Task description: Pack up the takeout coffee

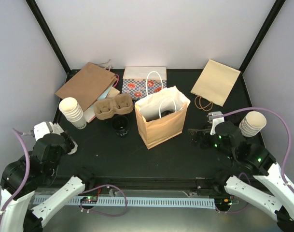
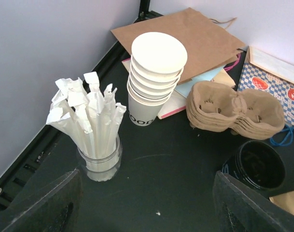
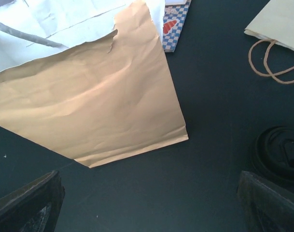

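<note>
A stack of upturned black cup lids stands on the black table just left of the open brown paper bag [image 1: 161,122]. The left wrist view shows that stack [image 2: 258,166] ahead and to the right, below the stacked cardboard trays [image 2: 233,110]. My left gripper [image 2: 147,212] is open over bare table, short of the lids, with nothing between its fingers. My right gripper [image 1: 199,135] hovers right of the bag, open and empty [image 3: 149,208]. A black round thing [image 3: 279,152] lies at the right edge of the right wrist view; I cannot tell what it is.
A glass jar of wrapped straws [image 2: 96,145] stands close to my left finger. Stacked white paper cups [image 1: 72,112] stand at the left, and another stack [image 1: 253,123] at the right. Flat bags [image 1: 86,84] [image 1: 215,81] and a patterned box [image 1: 144,86] lie at the back.
</note>
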`<state>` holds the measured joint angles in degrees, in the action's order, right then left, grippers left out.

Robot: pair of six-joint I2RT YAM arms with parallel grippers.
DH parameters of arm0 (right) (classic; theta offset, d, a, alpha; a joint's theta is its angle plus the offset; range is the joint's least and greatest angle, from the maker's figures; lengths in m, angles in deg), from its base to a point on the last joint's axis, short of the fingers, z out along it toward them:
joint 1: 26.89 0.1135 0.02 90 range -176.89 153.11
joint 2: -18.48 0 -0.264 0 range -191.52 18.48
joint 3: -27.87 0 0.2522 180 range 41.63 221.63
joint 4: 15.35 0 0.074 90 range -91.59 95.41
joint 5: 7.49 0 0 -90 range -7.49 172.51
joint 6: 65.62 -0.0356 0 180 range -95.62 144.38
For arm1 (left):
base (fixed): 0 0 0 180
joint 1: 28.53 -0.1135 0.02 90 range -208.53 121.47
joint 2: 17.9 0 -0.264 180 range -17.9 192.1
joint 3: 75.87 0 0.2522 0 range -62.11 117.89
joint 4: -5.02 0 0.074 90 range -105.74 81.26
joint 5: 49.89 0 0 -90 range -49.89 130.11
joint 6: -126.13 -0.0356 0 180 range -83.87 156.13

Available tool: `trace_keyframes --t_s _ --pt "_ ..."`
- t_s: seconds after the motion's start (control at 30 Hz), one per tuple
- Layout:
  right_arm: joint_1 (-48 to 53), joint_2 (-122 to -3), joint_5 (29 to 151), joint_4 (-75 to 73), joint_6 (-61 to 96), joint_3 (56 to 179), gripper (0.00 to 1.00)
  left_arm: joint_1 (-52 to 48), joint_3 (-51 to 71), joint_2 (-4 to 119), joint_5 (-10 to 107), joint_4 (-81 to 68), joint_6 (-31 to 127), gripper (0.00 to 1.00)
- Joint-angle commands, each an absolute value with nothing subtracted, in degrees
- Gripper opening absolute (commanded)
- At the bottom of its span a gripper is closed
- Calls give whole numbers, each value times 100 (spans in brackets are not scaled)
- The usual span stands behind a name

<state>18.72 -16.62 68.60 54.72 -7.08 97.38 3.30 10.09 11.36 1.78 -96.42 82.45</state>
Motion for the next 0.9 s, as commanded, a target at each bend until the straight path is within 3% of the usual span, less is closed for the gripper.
trace_keyframes --t_s 0.0,0.1,0.23,0.37,0.57,0.8,0.87 --pt "1849 -1637 6976 5130 -855 9656 100 290 973 1295 -276 -9772 8377 77" --pt "1848 -1612 6959 5084 -834 9608 100 288 1032 1532 -276 -9616 8039 77" --pt "1850 -1607 6969 5038 -773 9572 100 291 1310 1964 215 -8978 6975 85" --pt "1849 -1632 6967 5053 -719 9617 100 145 1940 2658 477 -8933 6428 83" --pt "1847 -1568 6940 5100 -640 9661 100 -1394 2293 3461 2663 -8637 5612 83" --pt "1854 -1450 6965 5135 -557 9679 100 -2862 2277 3683 3008 -8848 5277 85" --pt "1854 -1453 6981 5118 -490 9681 100 -3084 2227 3535 2969 -8749 5425 80"
